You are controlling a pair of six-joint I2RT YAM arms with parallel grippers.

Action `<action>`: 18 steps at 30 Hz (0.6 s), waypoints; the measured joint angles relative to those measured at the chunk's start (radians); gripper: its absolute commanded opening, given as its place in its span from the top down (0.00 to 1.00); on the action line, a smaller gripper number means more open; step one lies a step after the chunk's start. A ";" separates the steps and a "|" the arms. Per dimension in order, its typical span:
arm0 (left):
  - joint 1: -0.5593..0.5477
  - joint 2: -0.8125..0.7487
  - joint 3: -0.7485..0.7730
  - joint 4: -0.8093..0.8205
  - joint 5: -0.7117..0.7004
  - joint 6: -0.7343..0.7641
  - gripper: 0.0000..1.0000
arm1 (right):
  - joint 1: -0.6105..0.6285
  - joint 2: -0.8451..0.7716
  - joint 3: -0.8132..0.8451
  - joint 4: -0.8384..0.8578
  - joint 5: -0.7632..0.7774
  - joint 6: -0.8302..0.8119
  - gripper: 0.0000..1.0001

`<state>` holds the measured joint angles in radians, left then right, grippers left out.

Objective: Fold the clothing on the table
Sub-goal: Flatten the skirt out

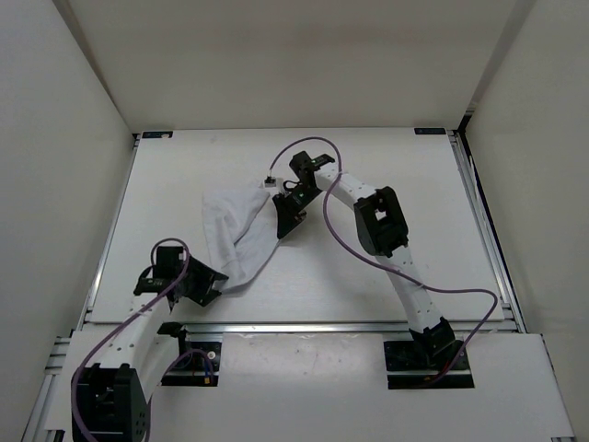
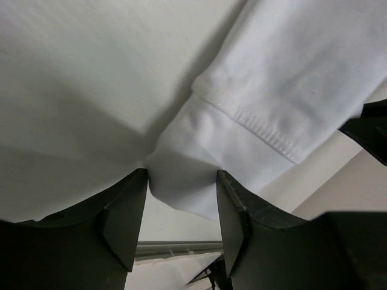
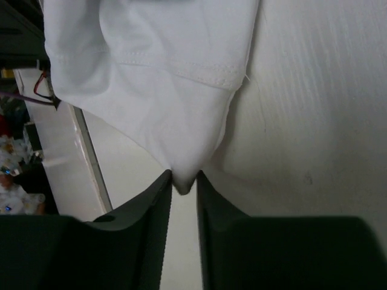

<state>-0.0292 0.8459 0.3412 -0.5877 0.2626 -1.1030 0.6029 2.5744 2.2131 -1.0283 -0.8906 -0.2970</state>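
The clothing (image 1: 235, 226), thin white cloth, lies rumpled left of centre on the table (image 1: 396, 166). My left gripper (image 1: 213, 284) is at its near corner. In the left wrist view a hemmed corner of the clothing (image 2: 290, 72) sags between the fingers of the left gripper (image 2: 181, 181), which stand well apart, the cloth brushing both tips. My right gripper (image 1: 281, 226) is at the cloth's far right edge. In the right wrist view the right gripper (image 3: 184, 181) has its fingers drawn close, pinching a small peak of the clothing (image 3: 157, 78).
White walls stand on three sides. Aluminium rails run along the right edge (image 1: 483, 230) and the front edge (image 1: 322, 327). The right arm's elbow (image 1: 382, 221) hangs over the table's right half, and purple cables (image 1: 340, 239) loop from both arms.
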 measured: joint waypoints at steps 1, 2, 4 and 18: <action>-0.002 -0.016 -0.027 0.024 0.005 -0.017 0.41 | 0.002 0.000 0.000 0.001 0.003 0.001 0.84; -0.004 -0.029 -0.051 0.040 0.009 -0.032 0.41 | 0.005 0.000 0.000 0.002 0.005 0.002 0.92; -0.013 -0.053 -0.093 0.069 0.027 -0.064 0.46 | 0.007 0.000 0.000 0.003 0.012 0.006 1.00; 0.051 -0.120 -0.159 0.110 0.067 -0.070 1.00 | -0.099 -0.063 -0.086 0.017 0.101 0.038 1.00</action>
<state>0.0223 0.7258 0.1825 -0.4778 0.3294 -1.1728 0.5037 2.5118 2.1269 -1.0115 -0.7895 -0.2592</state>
